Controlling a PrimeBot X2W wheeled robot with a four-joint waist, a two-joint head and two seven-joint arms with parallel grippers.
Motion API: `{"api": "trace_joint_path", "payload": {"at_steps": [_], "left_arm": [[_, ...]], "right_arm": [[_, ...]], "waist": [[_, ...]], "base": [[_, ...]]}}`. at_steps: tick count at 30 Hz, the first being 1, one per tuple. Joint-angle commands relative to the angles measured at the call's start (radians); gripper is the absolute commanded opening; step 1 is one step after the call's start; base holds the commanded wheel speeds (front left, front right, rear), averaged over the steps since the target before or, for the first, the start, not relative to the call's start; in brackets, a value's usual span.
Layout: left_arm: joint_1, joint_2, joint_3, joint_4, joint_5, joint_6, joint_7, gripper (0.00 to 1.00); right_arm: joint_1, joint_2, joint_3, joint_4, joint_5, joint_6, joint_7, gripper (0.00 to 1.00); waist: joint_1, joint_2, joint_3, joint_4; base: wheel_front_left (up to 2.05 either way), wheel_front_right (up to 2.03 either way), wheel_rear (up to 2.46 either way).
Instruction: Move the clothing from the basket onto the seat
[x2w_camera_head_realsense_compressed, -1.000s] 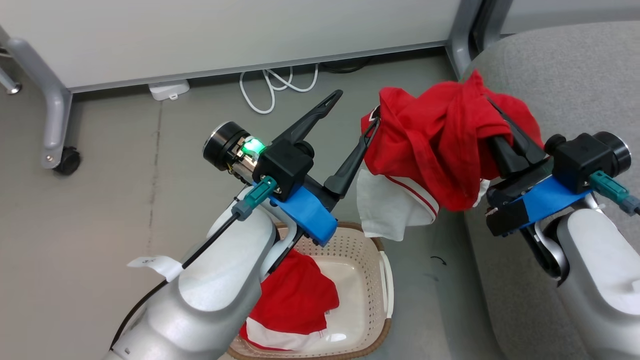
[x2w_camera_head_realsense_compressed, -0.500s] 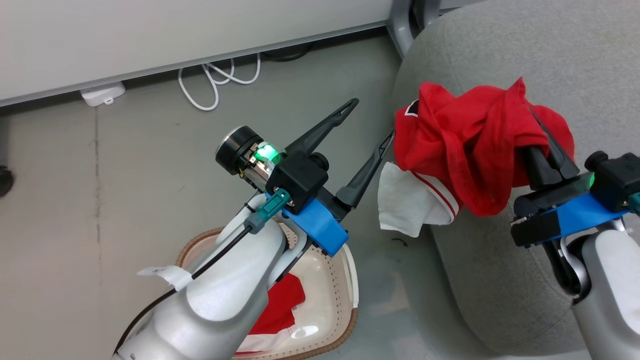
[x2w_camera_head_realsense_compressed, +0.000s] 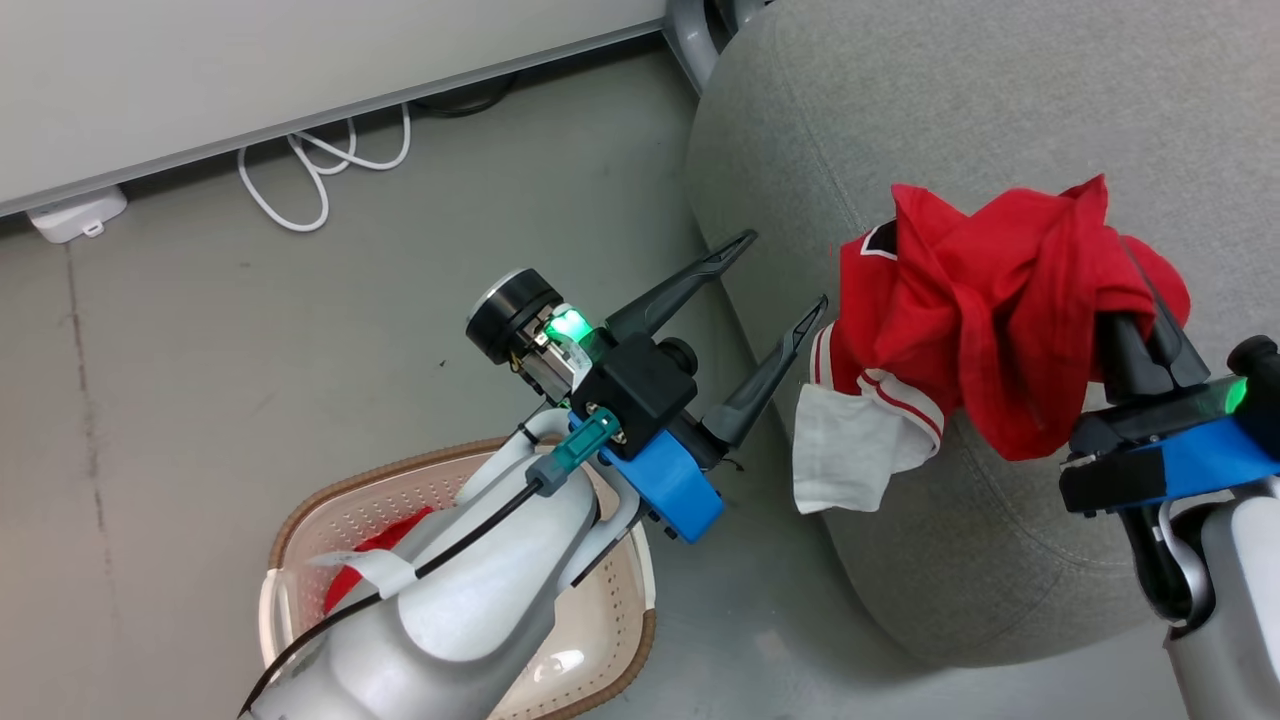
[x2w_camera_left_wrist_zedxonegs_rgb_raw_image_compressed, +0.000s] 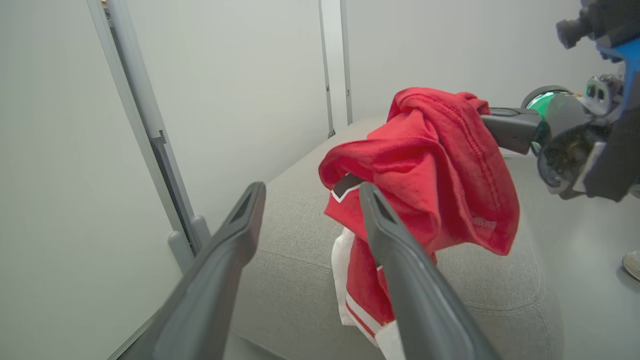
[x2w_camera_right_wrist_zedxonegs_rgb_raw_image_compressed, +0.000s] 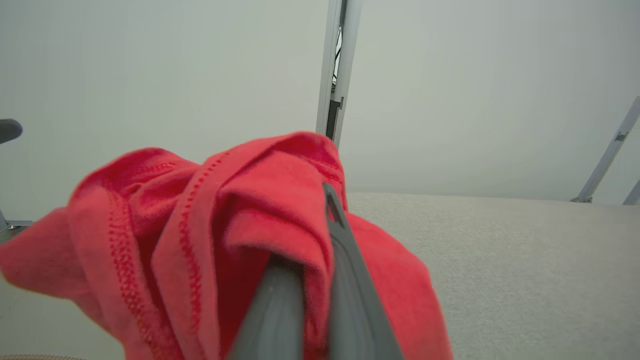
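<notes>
A: Surroundings?
B: Grey floor, pale partition, white cable beside it.
A: And the clothing?
B: Right gripper clamps it over the seat edge. Second garment in basket under left arm. Left gripper spread, empty.

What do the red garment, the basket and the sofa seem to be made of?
The red garment: soft knit fabric, matte; folds and stitched hems show. The basket: probably glossy plastic, perforated walls, brown woven-look rim. The sofa: grey woven upholstery, matte, with seams.

Grey floor, bearing basket, big grey seat, looped white cable, small white box beside partition.
</notes>
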Motion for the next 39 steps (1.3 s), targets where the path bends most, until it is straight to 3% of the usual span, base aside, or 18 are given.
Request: {"api": "trace_joint_path", "payload": {"at_steps": [1,13,22,30,39], "left_arm": [[0.002,0.002,0.002,-0.002,0.002,-0.001,-0.005,1.0],[-0.005,0.006,-0.003,-0.01,0.006,-0.001,-0.005,1.0],[-0.032,0.025,0.012,-0.019,0.02,-0.001,-0.005,1.0],[-0.096,0.037,-0.013,-0.021,0.034,-0.001,-0.004,1.0],[-0.209,0.054,-0.048,-0.037,0.05,-0.001,0.0,1.0]], "right_arm": [[0.014,0.003,-0.005,-0.008,0.001,0.0,-0.001,0.0],[0.046,0.055,-0.123,-0.092,0.006,0.0,-0.001,0.0],[-0.084,0.058,-0.19,-0.168,-0.021,0.0,-0.001,0.0],[-0.299,-0.032,-0.289,-0.167,-0.028,0.0,-0.001,0.0],[-0.505,-0.213,-0.439,-0.063,-0.016,0.0,-0.001,0.0]], "waist": [[0.0,0.0,0.002,-0.006],[0.0,0.0,0.02,-0.027],[0.0,0.0,0.086,-0.026],[0.0,0.0,0.221,0.0],[0.0,0.0,0.413,0.053]], "base": [[0.0,0.0,0.0],[0.0,0.0,0.0],[0.0,0.0,0.0],[0.0,0.0,0.0],[0.0,0.0,0.0]]}}
